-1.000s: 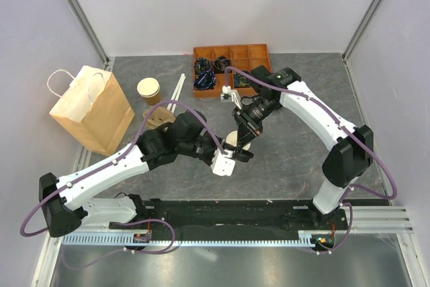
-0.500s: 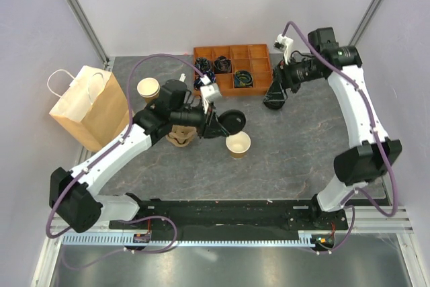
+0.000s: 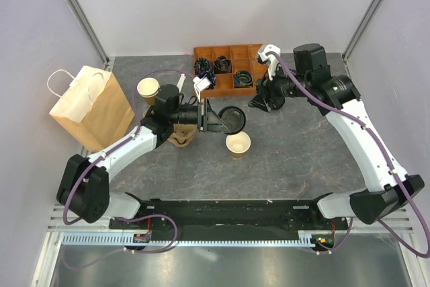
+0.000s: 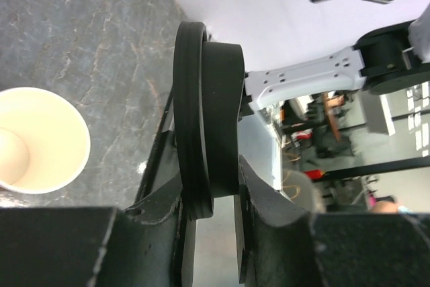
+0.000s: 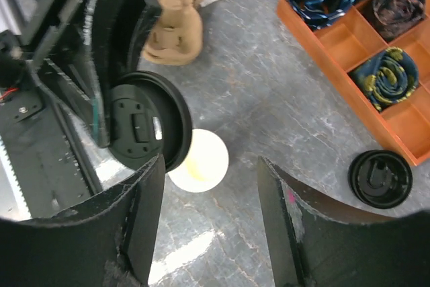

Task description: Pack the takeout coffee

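Right claw [image 3: 258, 103] shifted left, now over tray [image 3: 232, 48] edge; jaws wide, empty. Left claw [image 3: 216, 119] pinches lid [image 3: 233, 120] edge-on, just above open cup [image 3: 238, 144]. Likely staged for capping.

Left pincer [image 4: 208, 201] clamped, right pincer [image 5: 211, 230] spread wide

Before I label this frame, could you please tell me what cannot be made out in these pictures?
Top view: the loose black lid beside the orange tray lies hidden under the right gripper.
Left wrist view: the open cup is cut by the left edge.
Top view: the paper bag hides its own inside; the left arm covers part of the pulp cup carrier.
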You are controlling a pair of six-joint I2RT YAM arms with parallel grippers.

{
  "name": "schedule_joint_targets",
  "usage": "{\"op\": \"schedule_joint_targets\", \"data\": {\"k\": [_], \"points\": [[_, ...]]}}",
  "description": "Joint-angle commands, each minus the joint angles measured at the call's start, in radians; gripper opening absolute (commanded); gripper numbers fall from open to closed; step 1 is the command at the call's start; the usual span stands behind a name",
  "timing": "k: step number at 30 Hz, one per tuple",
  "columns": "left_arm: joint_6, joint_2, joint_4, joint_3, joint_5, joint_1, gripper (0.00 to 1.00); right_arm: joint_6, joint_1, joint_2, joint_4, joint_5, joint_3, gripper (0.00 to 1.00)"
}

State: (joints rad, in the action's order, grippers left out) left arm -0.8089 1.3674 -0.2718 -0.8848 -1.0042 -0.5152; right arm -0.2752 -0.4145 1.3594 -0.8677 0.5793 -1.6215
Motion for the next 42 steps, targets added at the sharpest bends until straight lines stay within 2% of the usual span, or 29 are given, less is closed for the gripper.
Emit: {"op": "schedule_joint_targets", "data": {"k": [1, 13, 29, 32, 34, 35, 36, 37, 38, 41, 42], "points": [[-0.168, 0.015, -0.168, 0.026, -0.051, 0.015, 0.09, 0.018, -0.043, 0.021, 0.061, -0.073, 0.006, 0.63], [-0.168, 0.033, -0.176, 0.012, -0.063, 0.015, 0.08, -0.019, -0.132, 0.061, 0.035, -0.102, 0.003, 0.60], [-0.167, 0.036, -0.179, 0.010, -0.068, 0.015, 0.06, -0.067, -0.207, 0.089, 0.024, -0.232, 0.002, 0.43], [-0.171, 0.036, -0.184, 0.012, -0.070, 0.015, 0.06, -0.076, -0.216, 0.090, 0.025, -0.236, 0.002, 0.36], [-0.173, 0.036, -0.188, 0.012, -0.070, 0.015, 0.05, -0.081, -0.219, 0.090, 0.022, -0.237, 0.002, 0.26], [-0.174, 0.035, -0.188, 0.012, -0.070, 0.015, 0.05, -0.082, -0.222, 0.090, 0.022, -0.240, 0.002, 0.19], [-0.174, 0.035, -0.188, 0.014, -0.070, 0.015, 0.05, -0.084, -0.222, 0.092, 0.022, -0.246, 0.000, 0.05], [-0.174, 0.033, -0.187, 0.015, -0.068, 0.015, 0.06, -0.088, -0.224, 0.093, 0.021, -0.254, -0.001, 0.00], [-0.174, 0.032, -0.187, 0.017, -0.068, 0.015, 0.07, -0.088, -0.222, 0.095, 0.021, -0.259, -0.001, 0.00], [-0.150, 0.021, -0.135, 0.020, -0.057, 0.017, 0.27, -0.094, -0.224, 0.095, 0.018, -0.271, 0.002, 0.00], [-0.126, 0.012, -0.116, 0.018, -0.056, 0.017, 0.40, -0.096, -0.222, 0.093, 0.018, -0.272, 0.003, 0.00]]}}
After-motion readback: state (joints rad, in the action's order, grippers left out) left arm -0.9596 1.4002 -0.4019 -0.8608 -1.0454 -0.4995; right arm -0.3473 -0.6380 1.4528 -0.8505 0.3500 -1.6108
